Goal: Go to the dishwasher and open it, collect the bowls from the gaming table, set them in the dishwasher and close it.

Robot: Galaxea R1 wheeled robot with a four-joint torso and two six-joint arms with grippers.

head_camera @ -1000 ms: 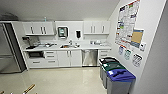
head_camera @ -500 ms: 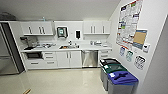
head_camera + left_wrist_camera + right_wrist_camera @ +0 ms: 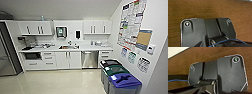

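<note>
The dishwasher (image 3: 89, 59) has a steel front and a bar handle near its top. It is set into the white lower cabinets, right of the sink (image 3: 68, 47), and its door is closed. It stands across the pale floor (image 3: 57, 81) from me. The bowls and the gaming table are out of view. In the left wrist view the robot's dark plate lies over a brown wood-grain surface (image 3: 205, 8). The right wrist view has the same brown surface (image 3: 209, 54) behind its plate.
A steel fridge (image 3: 6, 60) stands at the left end of the counter. Three bins line the right wall: black (image 3: 110, 63), green (image 3: 115, 70) and blue (image 3: 123, 81), the blue one nearest me. Posters (image 3: 131, 23) hang above them.
The whole head picture has shifted slightly and the kitchenette looks a little nearer, so the camera has moved. Nothing in the room has moved.
</note>
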